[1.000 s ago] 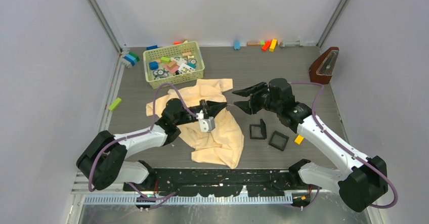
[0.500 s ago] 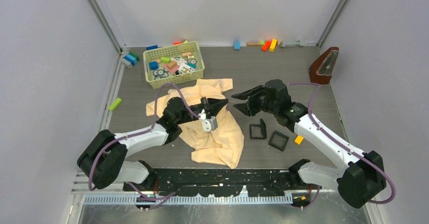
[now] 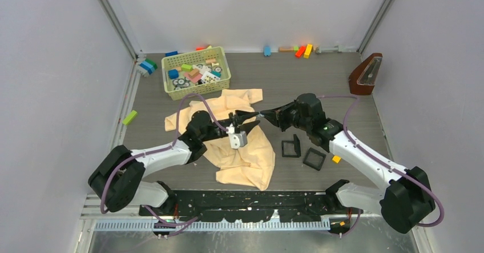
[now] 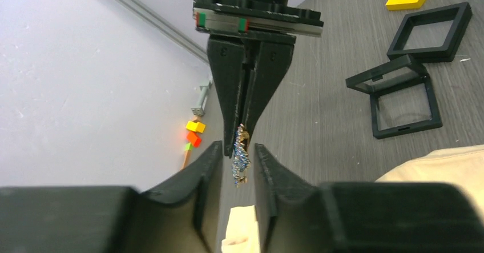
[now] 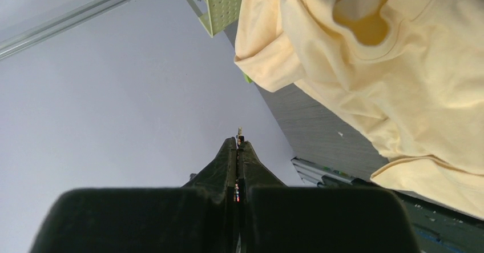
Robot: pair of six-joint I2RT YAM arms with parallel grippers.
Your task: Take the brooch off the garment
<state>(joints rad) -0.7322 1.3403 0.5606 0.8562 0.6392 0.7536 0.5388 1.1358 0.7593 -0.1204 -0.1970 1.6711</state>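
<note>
The brooch (image 4: pixel 240 157) hangs in the air above the worktop (image 3: pixel 285 76), at the point where my two arms meet. It is a small silvery piece with blue glints.

My right fingers (image 4: pixel 242 121) are fully closed and pinch the brooch by its upper end. Only that end is in the grip and the rest dangles below the tips. The right wrist view confirms this: the tips are pressed together with a tiny speck showing at the very end.

My left fingers (image 3: pixel 251 120) are partly open, one on each side of the brooch. The left wrist view shows a gap on both sides, so they hold nothing.

The garment (image 3: pixel 245 156), a pale yellow top, lies crumpled on the worktop under and behind my left arm. No fabric appears to hang from the brooch. I cannot tell what the pale strip low between my left fingers is.

Step in hand, as I judge it: handover, with the brooch resting solely in the right grip and apparently detached.

Next move:
1. Draw the right arm straight back out of the left fingers, without brushing either one.
2. Move slowly, because the pinch is on a small end.
3. Carry the brooch away from the garment, probably toward the black square trays (image 3: pixel 291 148) just beside my right arm.
</note>
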